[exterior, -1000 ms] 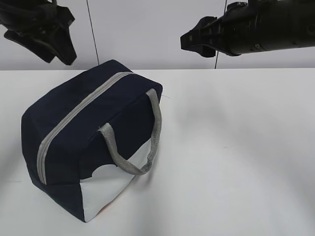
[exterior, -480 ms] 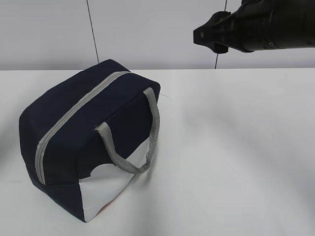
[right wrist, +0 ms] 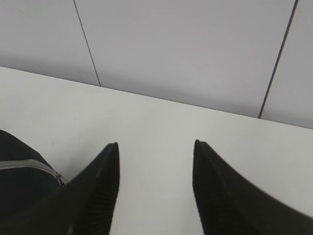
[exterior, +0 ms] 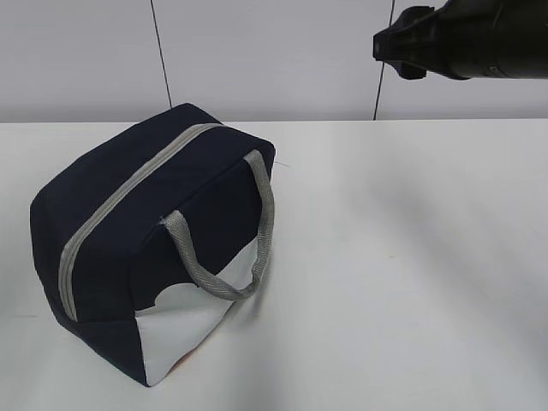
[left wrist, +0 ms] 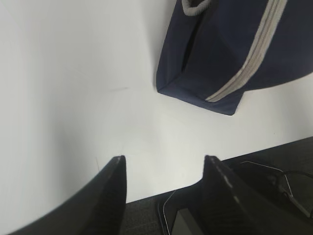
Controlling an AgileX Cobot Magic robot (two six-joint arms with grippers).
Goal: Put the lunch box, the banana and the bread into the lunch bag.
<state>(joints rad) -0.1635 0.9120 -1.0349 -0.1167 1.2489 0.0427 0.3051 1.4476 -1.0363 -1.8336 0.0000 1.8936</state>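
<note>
The navy lunch bag (exterior: pixel 154 240) stands on the white table at the left, its grey zipper (exterior: pixel 128 199) shut along the top and one grey handle (exterior: pixel 248 240) hanging down its side. The left wrist view shows the bag's end (left wrist: pixel 230 54), and the right wrist view shows a corner (right wrist: pixel 19 183). My left gripper (left wrist: pixel 165 158) is open and empty over the table's edge, away from the bag. My right gripper (right wrist: pixel 156 144) is open and empty, high at the upper right (exterior: pixel 390 43). The lunch box, banana and bread are out of view.
The white table (exterior: pixel 411 257) stretches to the right of the bag, with a grey panelled wall (exterior: pixel 274 51) behind it. In the left wrist view the table's edge drops to dark equipment (left wrist: pixel 254 196) below.
The left arm has left the exterior view at the upper left. The right arm has drawn back to the right and up. The bag has settled slightly leftward.
</note>
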